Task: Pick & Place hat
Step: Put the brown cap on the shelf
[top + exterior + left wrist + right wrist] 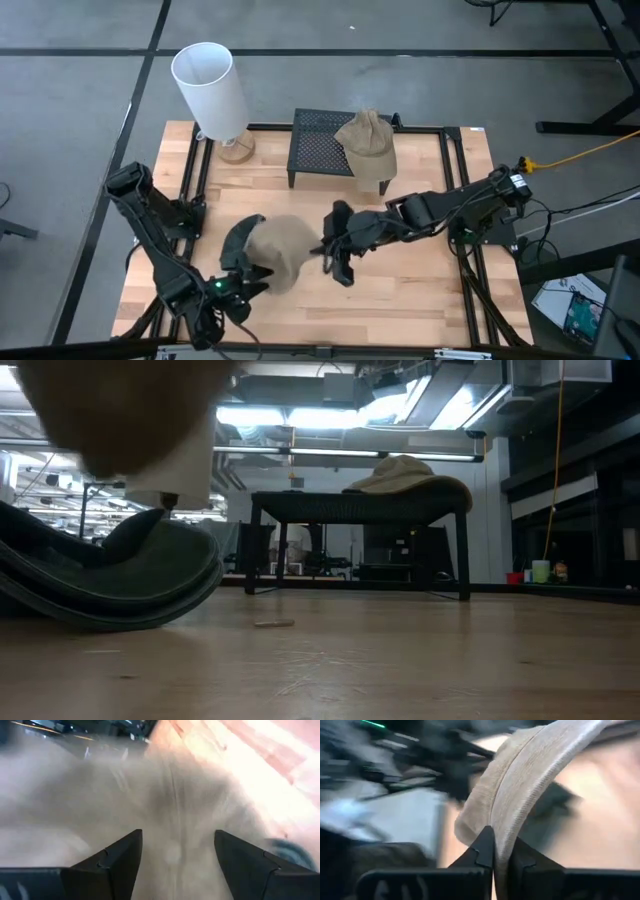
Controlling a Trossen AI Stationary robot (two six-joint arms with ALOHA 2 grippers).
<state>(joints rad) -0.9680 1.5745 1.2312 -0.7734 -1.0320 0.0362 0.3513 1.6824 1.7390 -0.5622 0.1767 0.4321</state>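
A tan hat (280, 250) lies at the near middle of the table between both grippers. In the low view a separate dark hat rests on the wood. My right gripper (328, 248) is at the tan hat's right side, shut on its edge. My left gripper (250, 272) is at the hat's near left side and open. In the left wrist view its fingers (120, 857) stand on either side of the tan crown (165, 795), which fills that view. My right gripper (501, 845) pinches the hat's tan stitched edge (502, 820) between its two fingers, coming level from the table's right. The edge rises from the fingers, above the wood. Whether my left gripper touches the crown, I cannot tell.
A second tan hat (368, 140) sits on a black mesh stand (318, 150) at the far middle of the table. A white lamp (210, 85) stands at the far left corner. Bare wood lies near and to the right of the grippers.
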